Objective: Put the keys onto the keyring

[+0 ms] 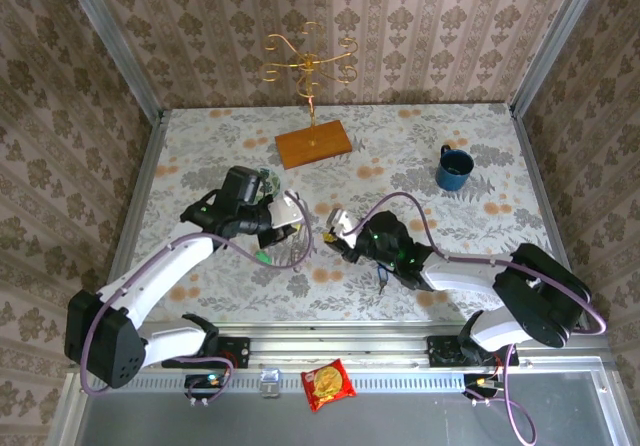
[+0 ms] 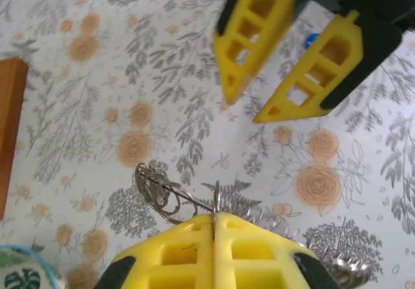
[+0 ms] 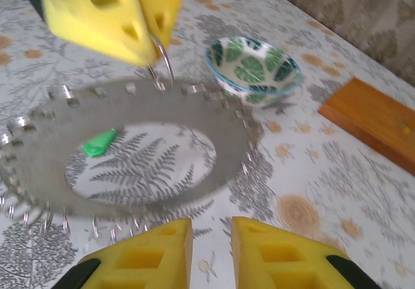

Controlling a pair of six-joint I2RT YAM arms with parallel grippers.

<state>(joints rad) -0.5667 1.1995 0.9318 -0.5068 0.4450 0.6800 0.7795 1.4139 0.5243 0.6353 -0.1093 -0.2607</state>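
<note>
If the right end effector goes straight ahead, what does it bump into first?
Probably the near rim of the keyring, lying just ahead of the right end effector; the green key sits farther on, on the table, seen through its hole.

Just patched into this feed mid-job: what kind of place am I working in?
Probably a staged robot test booth rather than a real home: wallpapered panels set between bare metal posts, a table under a floral cover, and a metal rail along its near edge.
</note>
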